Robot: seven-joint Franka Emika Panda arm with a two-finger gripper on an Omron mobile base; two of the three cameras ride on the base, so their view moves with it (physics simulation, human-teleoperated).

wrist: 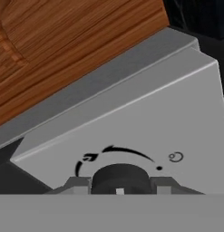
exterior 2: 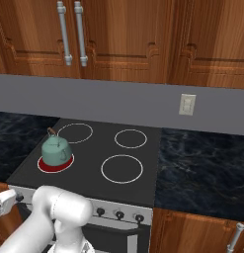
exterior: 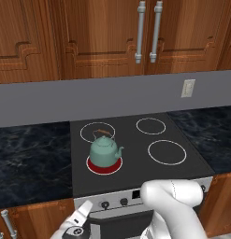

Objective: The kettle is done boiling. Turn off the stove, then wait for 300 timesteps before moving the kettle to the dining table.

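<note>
My gripper (wrist: 120,185) has its fingers (wrist: 77,183) on both sides of the stove knob (wrist: 120,177), apparently pinching it, so I should grip firmly and rotate it fully until the red burner (exterior: 104,165) under the kettle (exterior: 105,151) goes off.

Wood cabinets (exterior: 89,37), grey backsplash (exterior: 89,98).

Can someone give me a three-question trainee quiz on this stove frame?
1. True or false: the burner under the kettle glows red.
2. In the hand view, what dark round part sits between the fingers?
3. On the stove, which burner holds the kettle? A front left, B rear right, C front right.

Key: 1 true. 2 a stove knob on the silver front panel. 3 A.
</note>
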